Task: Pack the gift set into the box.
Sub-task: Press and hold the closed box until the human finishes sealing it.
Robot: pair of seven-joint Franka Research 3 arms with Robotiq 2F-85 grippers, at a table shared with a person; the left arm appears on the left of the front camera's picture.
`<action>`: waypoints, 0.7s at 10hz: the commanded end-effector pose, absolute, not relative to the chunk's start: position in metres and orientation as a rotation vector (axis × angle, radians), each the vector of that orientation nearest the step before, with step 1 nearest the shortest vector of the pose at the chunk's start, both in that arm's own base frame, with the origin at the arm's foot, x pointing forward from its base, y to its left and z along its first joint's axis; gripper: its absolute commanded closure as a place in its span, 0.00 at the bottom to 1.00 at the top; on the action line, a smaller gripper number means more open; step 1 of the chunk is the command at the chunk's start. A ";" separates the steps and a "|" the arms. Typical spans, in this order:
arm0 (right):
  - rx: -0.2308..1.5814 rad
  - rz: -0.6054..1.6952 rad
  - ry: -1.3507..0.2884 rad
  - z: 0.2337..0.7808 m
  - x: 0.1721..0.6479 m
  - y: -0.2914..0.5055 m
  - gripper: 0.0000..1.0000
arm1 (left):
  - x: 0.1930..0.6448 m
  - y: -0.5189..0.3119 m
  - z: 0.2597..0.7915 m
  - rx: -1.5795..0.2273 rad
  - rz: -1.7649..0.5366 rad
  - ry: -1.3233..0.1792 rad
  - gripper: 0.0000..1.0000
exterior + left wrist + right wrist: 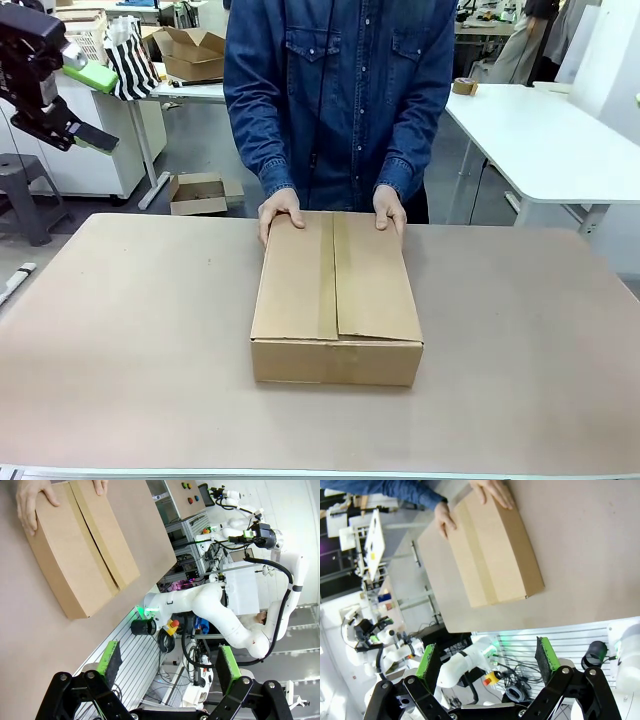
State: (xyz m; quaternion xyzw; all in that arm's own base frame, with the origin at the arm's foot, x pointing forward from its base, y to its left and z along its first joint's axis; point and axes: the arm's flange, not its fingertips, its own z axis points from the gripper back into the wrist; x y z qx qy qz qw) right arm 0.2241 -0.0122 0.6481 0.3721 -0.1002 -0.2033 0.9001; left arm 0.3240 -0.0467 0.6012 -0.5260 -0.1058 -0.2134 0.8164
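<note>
In the front view, the large brown cardboard carton (295,290) lies flat on the counter (130,350), its top flaps folded down with a narrow slit between them. The person's left hand (389,209) and right hand (281,212) rest on the carton's far corners. Beyond the carton, toward picture left, the left tool (93,106) hangs in the air with its fingers spread. Behind the carton stands the person in a blue denim shirt (340,90).

In the left wrist view, the left tool's two green-padded fingers are wide apart with nothing between them, below and to the picture right of the carton.

In the right wrist view, the right tool (488,661) is likewise spread and empty, below the carton, whose top carries a tan lengthwise band (479,555).
</note>
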 end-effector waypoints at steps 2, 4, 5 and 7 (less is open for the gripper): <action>0.788 -0.394 -0.212 0.647 0.225 -0.015 0.00 | 0.322 -0.046 0.601 -1.121 -0.459 -0.221 0.00; 0.788 -0.394 -0.212 0.647 0.225 -0.015 0.00 | 0.322 -0.046 0.601 -1.121 -0.459 -0.221 0.00; 0.788 -0.394 -0.212 0.647 0.225 -0.015 0.00 | 0.322 -0.046 0.601 -1.121 -0.459 -0.221 0.00; 0.788 -0.394 -0.212 0.647 0.225 -0.015 0.00 | 0.322 -0.046 0.601 -1.121 -0.459 -0.221 0.00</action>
